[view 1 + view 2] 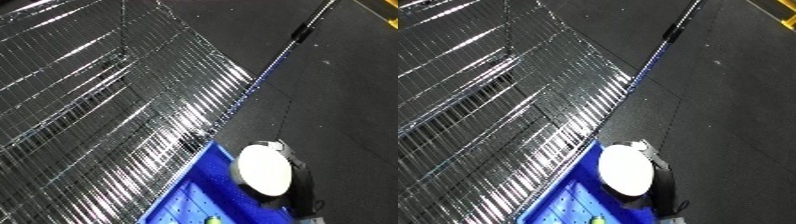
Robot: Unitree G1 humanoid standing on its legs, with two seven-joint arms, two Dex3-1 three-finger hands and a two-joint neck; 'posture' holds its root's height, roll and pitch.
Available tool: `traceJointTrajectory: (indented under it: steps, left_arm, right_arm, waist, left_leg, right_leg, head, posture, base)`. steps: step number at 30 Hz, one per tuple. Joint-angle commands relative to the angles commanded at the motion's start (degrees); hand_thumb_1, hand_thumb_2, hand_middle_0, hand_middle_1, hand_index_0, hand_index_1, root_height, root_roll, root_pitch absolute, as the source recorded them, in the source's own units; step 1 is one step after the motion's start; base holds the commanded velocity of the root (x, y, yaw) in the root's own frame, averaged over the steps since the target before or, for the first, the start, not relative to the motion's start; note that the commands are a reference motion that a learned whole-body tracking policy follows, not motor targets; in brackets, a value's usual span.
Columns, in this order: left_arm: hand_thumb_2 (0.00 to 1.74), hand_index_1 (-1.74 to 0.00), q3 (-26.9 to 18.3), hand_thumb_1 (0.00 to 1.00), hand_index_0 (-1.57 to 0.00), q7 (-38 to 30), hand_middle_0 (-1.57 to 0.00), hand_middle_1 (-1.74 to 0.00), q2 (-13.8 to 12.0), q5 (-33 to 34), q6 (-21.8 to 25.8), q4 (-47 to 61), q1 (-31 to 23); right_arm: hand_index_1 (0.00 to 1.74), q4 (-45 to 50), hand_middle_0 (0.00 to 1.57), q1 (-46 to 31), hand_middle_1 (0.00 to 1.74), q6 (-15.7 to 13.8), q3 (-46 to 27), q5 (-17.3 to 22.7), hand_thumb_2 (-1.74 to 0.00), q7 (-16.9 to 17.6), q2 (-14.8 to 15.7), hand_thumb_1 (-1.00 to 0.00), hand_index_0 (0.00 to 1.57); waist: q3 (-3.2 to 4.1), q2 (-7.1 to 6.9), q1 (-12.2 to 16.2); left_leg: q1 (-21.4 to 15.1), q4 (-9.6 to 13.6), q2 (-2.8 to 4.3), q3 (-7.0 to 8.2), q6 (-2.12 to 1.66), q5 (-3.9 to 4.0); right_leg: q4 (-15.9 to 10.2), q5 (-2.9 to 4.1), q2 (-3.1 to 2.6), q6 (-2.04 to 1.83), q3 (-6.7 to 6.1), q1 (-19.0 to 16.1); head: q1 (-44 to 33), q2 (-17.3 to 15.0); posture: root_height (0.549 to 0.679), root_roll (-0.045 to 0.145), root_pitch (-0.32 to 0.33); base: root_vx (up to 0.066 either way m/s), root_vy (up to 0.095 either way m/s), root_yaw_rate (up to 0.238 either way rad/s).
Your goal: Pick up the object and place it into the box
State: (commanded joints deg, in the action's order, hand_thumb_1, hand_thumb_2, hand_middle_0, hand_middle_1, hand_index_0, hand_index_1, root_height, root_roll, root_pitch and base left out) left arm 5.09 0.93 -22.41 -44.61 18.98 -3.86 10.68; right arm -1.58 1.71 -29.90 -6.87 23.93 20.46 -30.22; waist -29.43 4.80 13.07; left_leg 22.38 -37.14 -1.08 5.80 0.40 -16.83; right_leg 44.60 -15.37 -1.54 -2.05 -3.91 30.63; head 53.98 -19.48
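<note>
Wire rack fills the upper left and centre of frame, its silver grid running diagonally; it looks like a metal shelf surface, tilted in view only because the head camera is angled. Dark floor takes the right half, with a thin rod or pole lying along the rack edge toward upper right and a yellow mark at the top right corner. Blue bin sits at lower centre, against the rack's lower edge, its perforated floor visible; presumably parked there to be within reach for drop-off. A white round part with black casing hangs over the bin's right rim, lower right of centre. No fingers can be made out in either view, so finger state cannot be told. A small yellow-green thing lies in the bin at bottom edge; too small to identify.
</note>
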Motion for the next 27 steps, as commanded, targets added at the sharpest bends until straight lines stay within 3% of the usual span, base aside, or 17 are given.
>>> traceJointTrajectory:
  steps: [11, 27]
  left_arm:
    - [1.74, -1.74, 2.26, 1.0, -1.57, -1.15, -1.57, -1.74, 0.91, -0.05, 0.76, -1.37, 1.83]
    - [1.74, -1.74, 2.67, 1.0, -1.57, -2.22, -1.57, -1.74, 1.69, 0.82, 0.55, -2.69, 3.12]
  right_arm:
    - [0.0, -4.68, 0.0, 1.47, 0.0, -1.44, 1.03, 3.13, 0.0, -1.77, -1.26, 0.0, 0.0]
    - [0.0, -4.99, 0.0, 1.9, 0.0, -1.75, 2.39, 1.77, 0.0, -1.92, 0.18, 0.0, 0.0]
  waist:
    - [-0.31, 1.06, 0.15]
    - [-0.36, 0.54, -0.64]
  left_leg:
    - [-0.6, 1.33, -0.79, -0.01, -0.25, 0.52]
    - [0.12, 2.2, -1.02, -0.93, -0.46, 1.62]
  right_leg:
    - [-1.49, 0.55, 0.22, 0.02, -0.24, -0.31]
    - [-1.99, 0.84, 0.06, 0.26, 0.36, -0.25]
  head:
    - [0.86, -0.36]
    - [-2.2, -2.66]
  posture:
    - [0.641, 0.097, 0.071]
    - [0.642, 0.097, 0.079]
  base:
    - [-0.007, 0.017, -0.025]
    - [-0.013, -0.011, 0.037]
